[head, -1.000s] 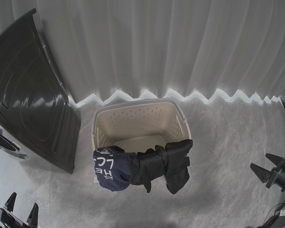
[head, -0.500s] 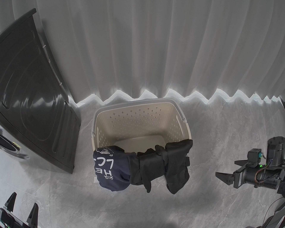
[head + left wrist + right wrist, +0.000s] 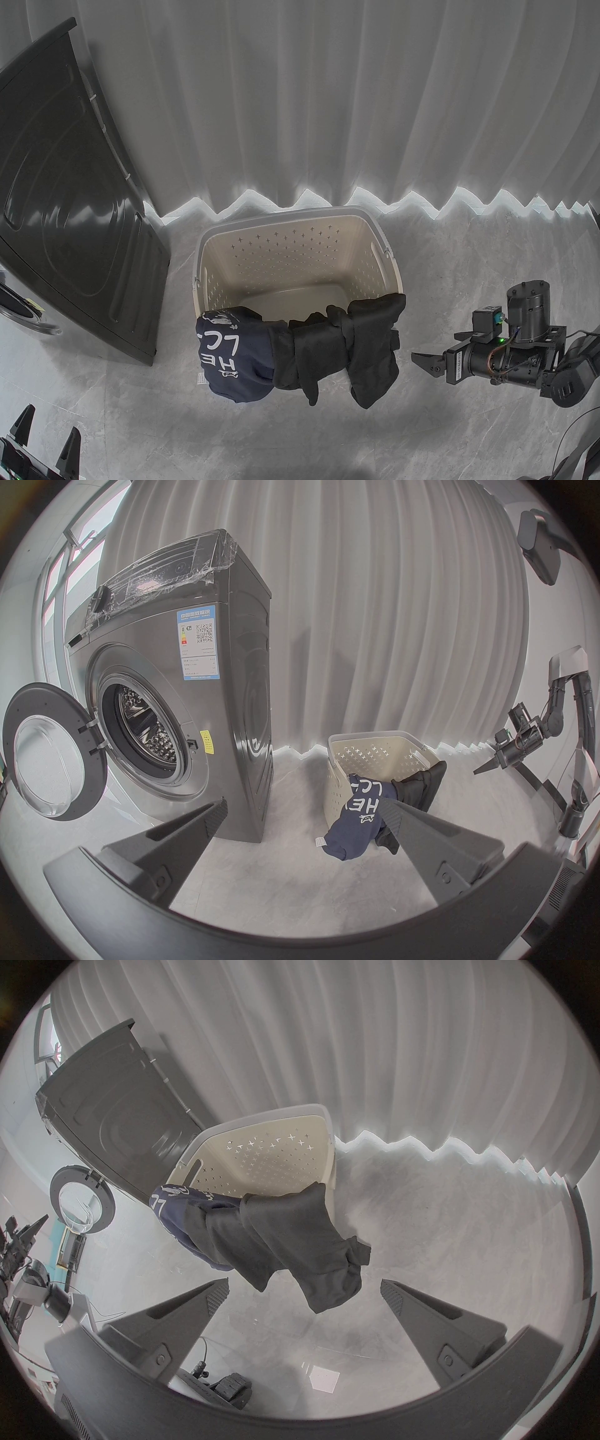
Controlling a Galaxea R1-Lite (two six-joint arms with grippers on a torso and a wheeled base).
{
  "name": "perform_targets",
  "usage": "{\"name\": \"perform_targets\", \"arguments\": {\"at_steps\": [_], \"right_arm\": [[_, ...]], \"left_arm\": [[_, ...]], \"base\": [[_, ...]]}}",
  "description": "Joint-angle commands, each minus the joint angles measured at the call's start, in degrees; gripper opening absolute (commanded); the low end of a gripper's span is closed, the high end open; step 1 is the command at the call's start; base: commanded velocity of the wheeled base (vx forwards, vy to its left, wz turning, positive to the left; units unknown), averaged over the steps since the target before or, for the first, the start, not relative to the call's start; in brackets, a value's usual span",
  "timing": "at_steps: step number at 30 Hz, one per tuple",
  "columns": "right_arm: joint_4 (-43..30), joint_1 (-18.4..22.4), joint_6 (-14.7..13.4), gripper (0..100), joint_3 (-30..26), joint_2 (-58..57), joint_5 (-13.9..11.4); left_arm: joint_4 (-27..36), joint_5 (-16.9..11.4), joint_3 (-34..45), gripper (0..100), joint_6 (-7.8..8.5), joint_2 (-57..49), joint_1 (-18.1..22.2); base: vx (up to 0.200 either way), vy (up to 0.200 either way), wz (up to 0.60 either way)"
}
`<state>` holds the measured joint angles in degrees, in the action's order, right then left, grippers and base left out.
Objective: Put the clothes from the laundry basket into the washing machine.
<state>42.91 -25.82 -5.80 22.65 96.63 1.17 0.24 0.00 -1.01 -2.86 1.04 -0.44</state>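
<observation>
A: Clothes (image 3: 312, 350) first: where is the right claw (image 3: 424, 364) sitting against them?

B: It is hovering over the floor (image 3: 487, 250), fingers spread wide and gripping nothing, pointing toward 9 o'clock in the head view. A black garment (image 3: 369, 350) is hanging at its 9 o'clock, near but apart.

A: And how is that garment lying?

B: It is draping over the near rim of the laundry basket (image 3: 287, 215), most of it spilling down the outside wall. A navy shirt (image 3: 231, 362) with pale lettering is hanging over the same rim at the garment's 9 o'clock, the two overlapping. The basket's pale bottom is showing at their 12 o'clock.

A: Where is the washing machine (image 3: 69, 206) standing?

B: It is standing just beside the basket, at the basket's 9 to 10 o'clock. In the left wrist view its round door (image 3: 47, 758) is hanging open and the drum (image 3: 140, 727) is showing.

A: And the other arm?

B: The left claw (image 3: 49, 428) is sitting low at the basket's 8 o'clock, well apart, fingers spread and empty. A white curtain (image 3: 344, 94) is hanging behind the basket at 12 o'clock.
</observation>
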Motion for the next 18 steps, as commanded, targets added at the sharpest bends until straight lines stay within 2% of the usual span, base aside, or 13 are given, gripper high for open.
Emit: {"name": "perform_targets", "arguments": {"at_steps": [1, 8, 15, 17, 18], "right_arm": [[1.7, -0.9, 0.0, 100, 0.9, 5.1, 0.2], [6.1, -2.4, -0.3, 100, 3.0, 11.4, 0.3], [7.6, -2.1, -0.7, 100, 9.1, 18.1, 0.6], [7.7, -2.1, -0.7, 100, 9.2, 18.2, 0.6], [8.3, -2.0, -0.6, 100, 11.6, 21.0, 0.6]], "left_arm": [[0.0, 0.0, 0.9, 100, -0.04, -0.9, 0.0], [0.0, 0.0, 0.9, 100, -0.04, -0.9, 0.0], [0.0, 0.0, 0.9, 100, -0.12, -0.9, 0.0], [0.0, 0.0, 0.9, 100, -0.12, -0.9, 0.0], [0.0, 0.0, 0.9, 100, -0.12, -0.9, 0.0]], "base": [[0.000, 0.000, 0.00], [0.000, 0.000, 0.00], [0.000, 0.000, 0.00], [0.000, 0.000, 0.00], [0.000, 0.000, 0.00]]}}
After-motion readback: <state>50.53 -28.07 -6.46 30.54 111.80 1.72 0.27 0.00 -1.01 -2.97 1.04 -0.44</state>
